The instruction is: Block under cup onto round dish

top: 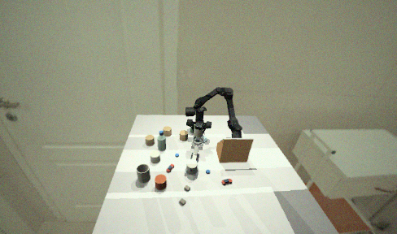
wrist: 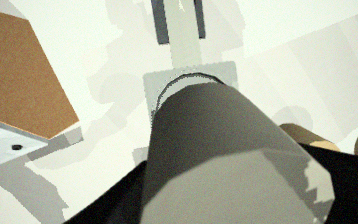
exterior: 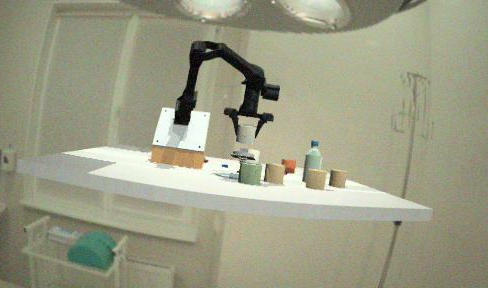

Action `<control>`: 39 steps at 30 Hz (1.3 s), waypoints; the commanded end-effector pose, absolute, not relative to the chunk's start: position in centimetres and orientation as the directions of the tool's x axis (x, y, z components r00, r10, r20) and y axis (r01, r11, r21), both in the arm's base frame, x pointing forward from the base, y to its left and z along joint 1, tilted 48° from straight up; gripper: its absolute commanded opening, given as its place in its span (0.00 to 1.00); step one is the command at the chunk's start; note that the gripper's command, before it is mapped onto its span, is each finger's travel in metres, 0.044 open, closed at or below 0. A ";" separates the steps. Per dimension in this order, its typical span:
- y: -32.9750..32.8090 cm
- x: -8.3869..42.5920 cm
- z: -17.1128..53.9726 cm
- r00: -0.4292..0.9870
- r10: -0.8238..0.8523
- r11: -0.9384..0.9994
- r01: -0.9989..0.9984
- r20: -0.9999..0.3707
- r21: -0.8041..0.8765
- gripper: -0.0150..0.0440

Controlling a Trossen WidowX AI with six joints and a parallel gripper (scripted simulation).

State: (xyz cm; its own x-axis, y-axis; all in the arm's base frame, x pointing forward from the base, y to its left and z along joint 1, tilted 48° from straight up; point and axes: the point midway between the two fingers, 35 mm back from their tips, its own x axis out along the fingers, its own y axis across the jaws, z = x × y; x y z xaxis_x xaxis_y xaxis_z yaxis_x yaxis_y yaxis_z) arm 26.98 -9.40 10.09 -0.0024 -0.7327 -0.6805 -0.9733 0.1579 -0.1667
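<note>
You had a white table [top: 242, 211] with grey bands. On it stood three tan cylinders [top: 150, 140], a bottle [top: 161, 142], a grey can [top: 143, 173], an orange cylinder [top: 160, 182], a brown box [top: 234, 150], the balance with one cup [top: 191, 166] held above it, and small blue dots [top: 207, 171].

The black parallel-jaw gripper [exterior: 247, 131] holds the grey cylindrical cup [exterior: 246, 134] in the air above the small balance [exterior: 243, 155]. The brown cardboard box [exterior: 177, 156] sits left of the balance. The blue-capped green plastic bottle [exterior: 312, 160] stands at the right.
</note>
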 end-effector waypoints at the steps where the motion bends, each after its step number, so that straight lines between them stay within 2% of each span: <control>1: -9.0 27.2 10.7 0.009 -0.736 0.156 -0.971 -0.677 -0.182 0.25; 39: -7.9 26.6 11.7 -0.002 -0.737 0.156 -0.973 -0.675 -0.167 0.25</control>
State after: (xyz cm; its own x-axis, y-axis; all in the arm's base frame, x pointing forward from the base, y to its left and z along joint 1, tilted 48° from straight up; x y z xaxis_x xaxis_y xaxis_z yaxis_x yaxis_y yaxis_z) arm 26.52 -8.01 11.73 -0.0049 -0.7378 -0.6750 -0.9722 0.1616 -0.1696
